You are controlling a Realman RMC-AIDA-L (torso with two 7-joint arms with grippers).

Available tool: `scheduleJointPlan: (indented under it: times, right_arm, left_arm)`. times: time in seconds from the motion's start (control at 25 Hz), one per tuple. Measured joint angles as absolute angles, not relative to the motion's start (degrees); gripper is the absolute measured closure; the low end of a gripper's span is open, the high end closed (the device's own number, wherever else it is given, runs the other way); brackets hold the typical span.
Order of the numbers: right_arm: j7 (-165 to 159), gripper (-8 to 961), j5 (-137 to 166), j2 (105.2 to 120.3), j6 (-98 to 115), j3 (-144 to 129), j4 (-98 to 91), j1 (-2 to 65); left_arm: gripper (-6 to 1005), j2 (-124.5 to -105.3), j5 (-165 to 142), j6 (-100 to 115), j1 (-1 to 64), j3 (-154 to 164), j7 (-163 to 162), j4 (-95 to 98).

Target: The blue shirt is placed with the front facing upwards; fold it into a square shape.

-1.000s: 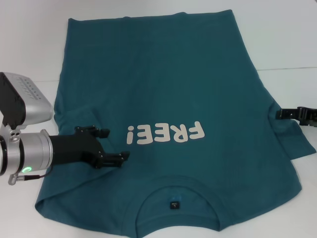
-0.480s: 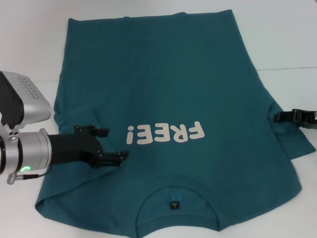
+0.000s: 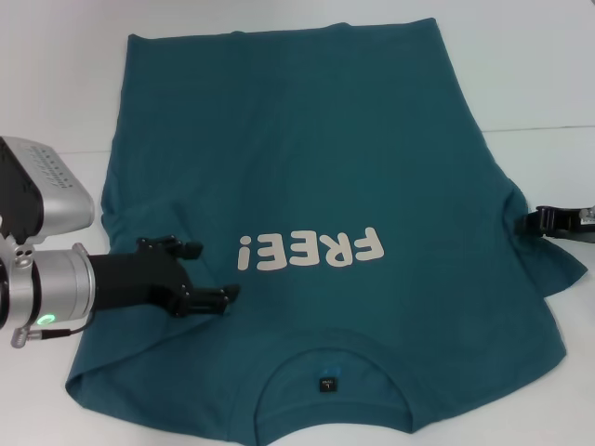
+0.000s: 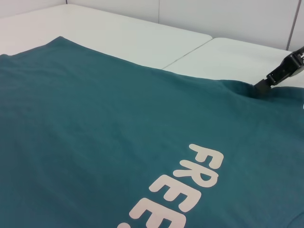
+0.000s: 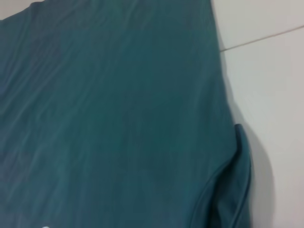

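Hovering left claw [image 3: 197, 271] wide, beside lettering | right claw [image 3: 535, 221] at blue shirt [image 3: 307, 167] sleeve, grip unclear

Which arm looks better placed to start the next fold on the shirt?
Probably the right. The left gripper is open over the blue shirt, beside the white lettering. The right gripper reaches the shirt's right sleeve edge, mostly out of frame.

One large teal-blue cotton T-shirt with white lettering [image 3: 307, 214] lies on one white table [image 3: 56, 84]; two black grippers, left [image 3: 200, 274] and right [image 3: 537, 221].
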State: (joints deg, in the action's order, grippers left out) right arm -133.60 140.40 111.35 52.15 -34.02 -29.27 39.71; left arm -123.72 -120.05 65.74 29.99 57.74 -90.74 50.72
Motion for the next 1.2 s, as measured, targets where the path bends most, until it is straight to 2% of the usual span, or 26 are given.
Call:
scheduleJointPlan:
  times: [0.24, 0.44, 1.2]
  right_arm:
    - [-130.79, 819, 140.58, 111.35, 52.86, -34.02, -29.77, 39.53]
    - [-129.70, 924, 140.62, 111.24, 53.05, -34.01, -30.19, 39.28]
    - [-129.20, 919, 140.31, 109.07, 56.12, -33.56, -33.32, 37.46]
  left_arm:
    - [114, -123.75, -120.05, 65.74, 29.97, 57.62, -90.71, 50.76]
    - [114, -123.82, -120.05, 65.65, 30.01, 57.57, -90.95, 50.79]
    - [116, -123.93, -119.61, 65.21, 29.99, 57.39, -91.00, 50.80]
